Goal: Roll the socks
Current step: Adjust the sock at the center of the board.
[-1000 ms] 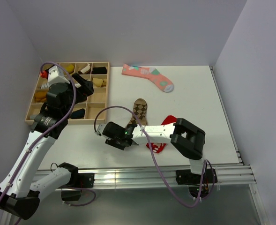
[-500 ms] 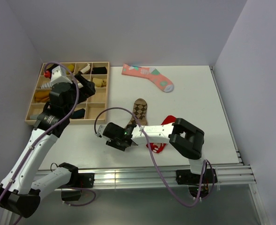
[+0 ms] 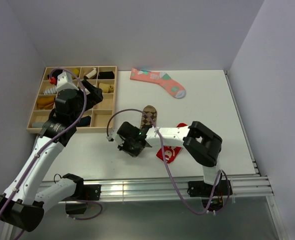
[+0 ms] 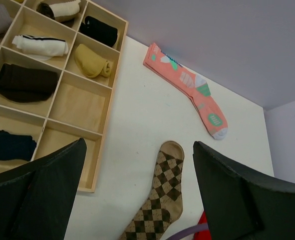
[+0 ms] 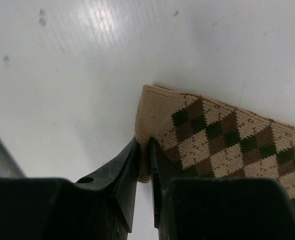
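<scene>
Pinching the argyle sock (image 5: pixel 222 140) by its cuff edge: right gripper (image 5: pixel 143 150)

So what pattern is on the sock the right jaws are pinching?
Brown-and-tan diamond check: the sock shows it best in the right wrist view.

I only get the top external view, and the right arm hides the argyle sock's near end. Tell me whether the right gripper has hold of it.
Observer: In the right wrist view, the right gripper is shut on the argyle sock. It pinches the edge of the tan end band.
Operator: Now report the left gripper. I only see its back.
Observer: In the left wrist view, the left gripper is wide open with nothing in it. It hangs in the air, looking down on the argyle sock's toe end.
</scene>
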Robot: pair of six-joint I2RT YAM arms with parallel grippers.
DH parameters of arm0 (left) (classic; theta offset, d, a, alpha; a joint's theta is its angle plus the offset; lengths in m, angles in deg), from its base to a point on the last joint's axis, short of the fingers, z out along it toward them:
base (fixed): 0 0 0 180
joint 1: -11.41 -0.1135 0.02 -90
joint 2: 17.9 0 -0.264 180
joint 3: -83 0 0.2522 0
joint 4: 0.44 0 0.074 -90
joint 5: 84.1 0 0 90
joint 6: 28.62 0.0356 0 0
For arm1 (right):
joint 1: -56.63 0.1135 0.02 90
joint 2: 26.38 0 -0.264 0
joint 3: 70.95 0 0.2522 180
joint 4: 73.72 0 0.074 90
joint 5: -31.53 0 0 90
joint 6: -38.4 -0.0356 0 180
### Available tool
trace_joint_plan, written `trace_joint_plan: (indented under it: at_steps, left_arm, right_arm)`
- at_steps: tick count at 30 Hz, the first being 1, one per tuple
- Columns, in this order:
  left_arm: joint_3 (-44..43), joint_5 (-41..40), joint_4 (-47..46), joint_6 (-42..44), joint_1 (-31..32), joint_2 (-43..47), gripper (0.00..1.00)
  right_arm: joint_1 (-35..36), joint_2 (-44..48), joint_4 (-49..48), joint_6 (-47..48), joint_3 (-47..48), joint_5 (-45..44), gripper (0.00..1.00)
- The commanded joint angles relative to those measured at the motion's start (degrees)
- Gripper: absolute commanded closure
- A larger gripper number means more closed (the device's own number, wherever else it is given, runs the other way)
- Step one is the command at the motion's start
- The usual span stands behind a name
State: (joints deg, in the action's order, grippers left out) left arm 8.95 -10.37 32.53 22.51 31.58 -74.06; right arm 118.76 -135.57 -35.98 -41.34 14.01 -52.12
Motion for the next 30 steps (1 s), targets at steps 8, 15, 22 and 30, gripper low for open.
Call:
trace_joint_plan:
  at_steps: [8,15,22,30]
  left_arm:
    - [19.73,5.8,-18.65,-6.3,-0.3,7.27,0.16]
    - [31.37,9.42,-34.66,-4.3,3.9,9.76,0.38]
    - [37.26,13.8,-47.84,-0.16,11.3,3.0,0.59]
    - [42.27,21.54,-64.09,3.8,15.51,-5.44,0.69]
  right_arm:
    - [-15.17,1.61,15.99,12.56,2.36,33.69,0.82]
    - [-21.17,-3.39,30.31,24.01,8.33,45.85,0.83]
    - [-24.33,-8.06,36.47,25.77,10.45,49.28,0.83]
    - [-29.6,-13.77,40.61,24.55,12.12,52.71,0.87]
